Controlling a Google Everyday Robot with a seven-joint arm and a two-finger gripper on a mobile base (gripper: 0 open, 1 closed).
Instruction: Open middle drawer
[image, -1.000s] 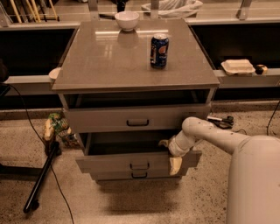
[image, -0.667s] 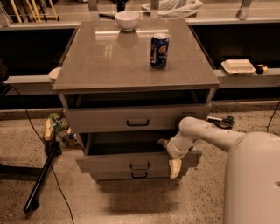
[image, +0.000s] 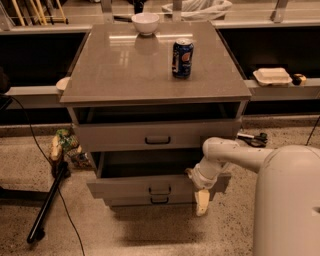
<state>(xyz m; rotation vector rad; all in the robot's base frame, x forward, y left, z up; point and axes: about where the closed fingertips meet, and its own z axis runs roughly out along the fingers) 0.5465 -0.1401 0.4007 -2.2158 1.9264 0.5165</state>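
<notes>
The middle drawer (image: 125, 187) is a grey flat front with a small black loop handle (image: 159, 189). It stands pulled out from the cabinet, with a dark gap above it. My gripper (image: 200, 196) hangs at the right end of this drawer's front, pointing down toward the floor, to the right of the handle. My white arm (image: 235, 152) reaches to it from the right.
The top drawer (image: 157, 136) is also partly out. The bottom drawer (image: 150, 201) sits just under the middle one. A blue soda can (image: 182, 58) and a white bowl (image: 145, 22) stand on the cabinet top. A black stand leg (image: 47, 207) and cables lie on the floor at the left.
My arm's elbow has shifted slightly to the left. The gripper has moved a little toward the front, and the middle drawer stays about where it was.
</notes>
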